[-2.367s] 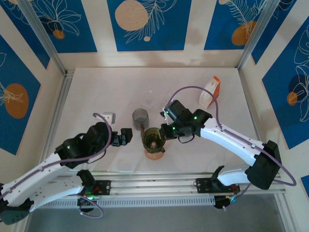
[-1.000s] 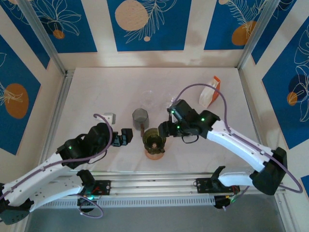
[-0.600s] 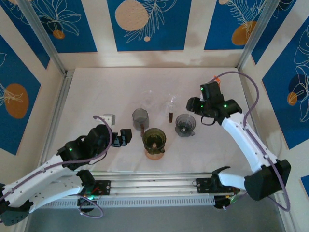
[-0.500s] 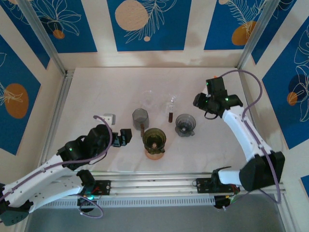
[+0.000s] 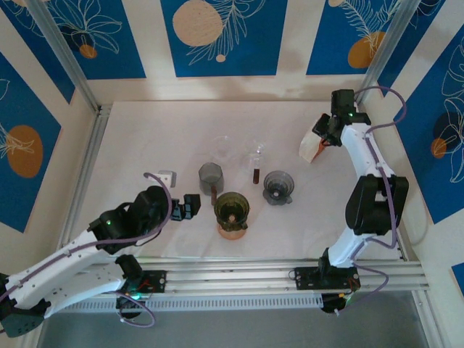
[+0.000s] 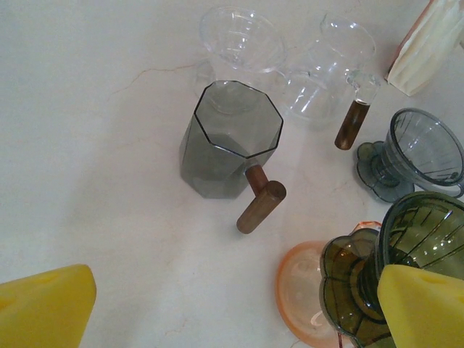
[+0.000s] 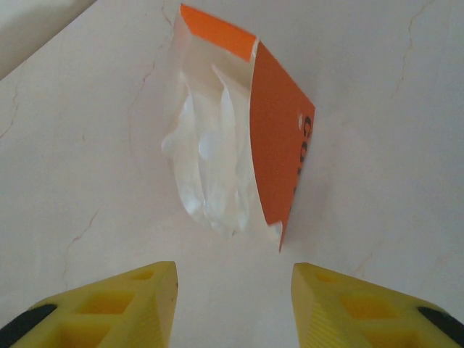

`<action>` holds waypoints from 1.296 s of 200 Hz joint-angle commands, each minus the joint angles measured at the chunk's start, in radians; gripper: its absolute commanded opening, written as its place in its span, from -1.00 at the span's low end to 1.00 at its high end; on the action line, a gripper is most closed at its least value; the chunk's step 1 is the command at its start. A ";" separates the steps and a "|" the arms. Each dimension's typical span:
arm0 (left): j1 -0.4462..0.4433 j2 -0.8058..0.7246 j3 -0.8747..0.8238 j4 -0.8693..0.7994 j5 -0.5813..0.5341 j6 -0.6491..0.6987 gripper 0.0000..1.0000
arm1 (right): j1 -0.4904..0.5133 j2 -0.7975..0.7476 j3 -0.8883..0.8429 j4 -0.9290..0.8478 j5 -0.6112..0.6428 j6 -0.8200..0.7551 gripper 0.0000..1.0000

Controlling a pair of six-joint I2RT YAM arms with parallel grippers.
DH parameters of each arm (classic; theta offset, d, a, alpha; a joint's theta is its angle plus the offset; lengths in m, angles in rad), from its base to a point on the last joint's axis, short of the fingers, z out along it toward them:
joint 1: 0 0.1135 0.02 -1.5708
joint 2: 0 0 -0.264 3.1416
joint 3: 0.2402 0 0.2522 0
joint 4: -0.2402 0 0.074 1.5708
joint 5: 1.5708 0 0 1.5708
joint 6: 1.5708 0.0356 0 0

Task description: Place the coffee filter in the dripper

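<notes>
Right gripper (image 7: 233,286) stands part-open, empty; coffee filter pack (image 7: 232,156) lies just ahead, centred, long axis running away.

Lab test booth: aluminium rail (image 5: 232,279), printed wall panels (image 5: 217,36).

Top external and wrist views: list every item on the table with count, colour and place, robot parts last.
orange-and-white pack of paper coffee filters: 1, orange and white, far right
olive-green glass dripper: 1, green, near centre, on the saucer
orange saucer: 1, orange, under the green dripper
smoke-grey glass dripper: 1, grey, right of the green dripper
clear glass dripper: 1, clear, far centre
grey octagonal glass cup with wooden handle: 1, grey, centre-left
clear glass jug with wooden handle: 1, clear, centre
left wrist camera: 1, white, left
left gripper: 1, yellow fingers, open, near the cup
right gripper: 1, yellow fingers, open, facing the filter pack
</notes>
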 commanded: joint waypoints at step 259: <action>0.037 0.074 0.007 0.038 0.040 0.028 1.00 | -0.052 0.342 0.337 -0.144 0.015 -0.131 -0.66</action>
